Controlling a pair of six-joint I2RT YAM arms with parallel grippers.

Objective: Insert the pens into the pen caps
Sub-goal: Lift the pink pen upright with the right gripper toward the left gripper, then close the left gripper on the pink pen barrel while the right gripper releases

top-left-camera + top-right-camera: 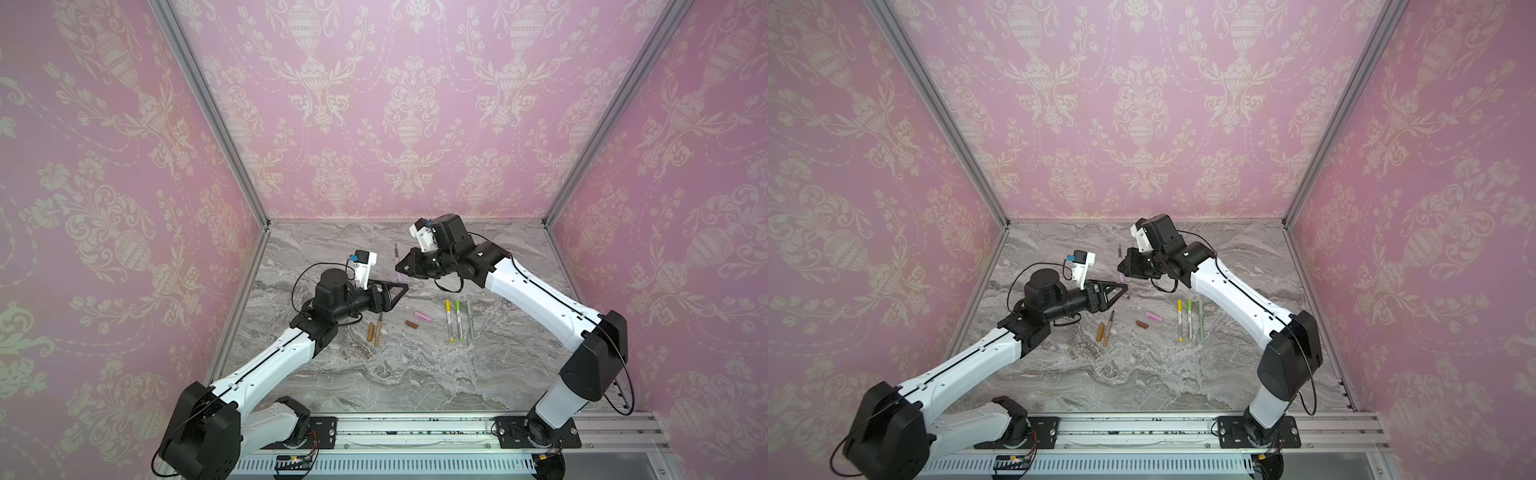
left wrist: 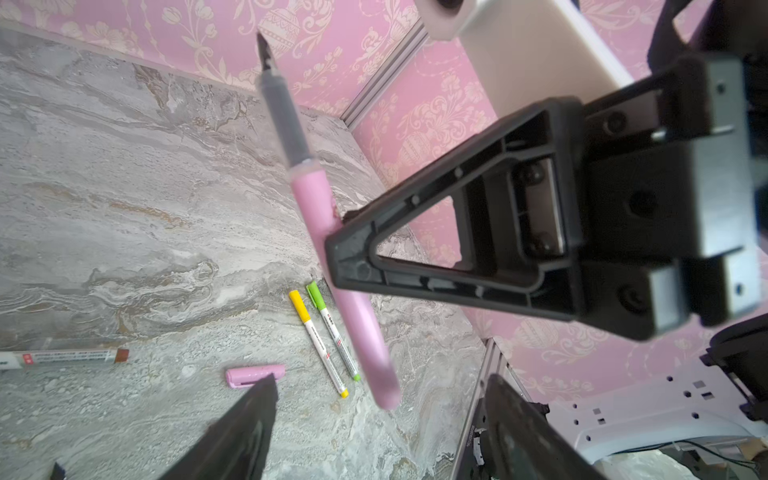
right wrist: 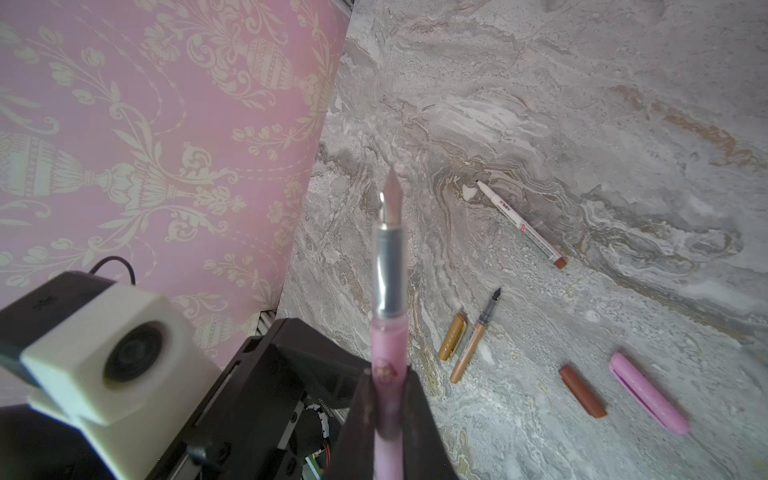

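right tool pinching barrel of slim pink plastic fountain pen, nib clear, raised over grey marble-pattern bench | left tool spread, empty | short pink plastic cap lies on bench, no pen in it | pen likely light, stiff, slick, nib fragile; you should take the cap mid-body, mouth free

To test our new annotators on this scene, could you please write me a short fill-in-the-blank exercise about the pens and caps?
1. The fountain pen clamped in the right gripper has a barrel coloured ____.
2. The pink cap lies beside a shorter cap coloured ____.
3. The yellow-capped marker lies next to a second marker whose cap is ____.
Missing words: pink; brown; green.
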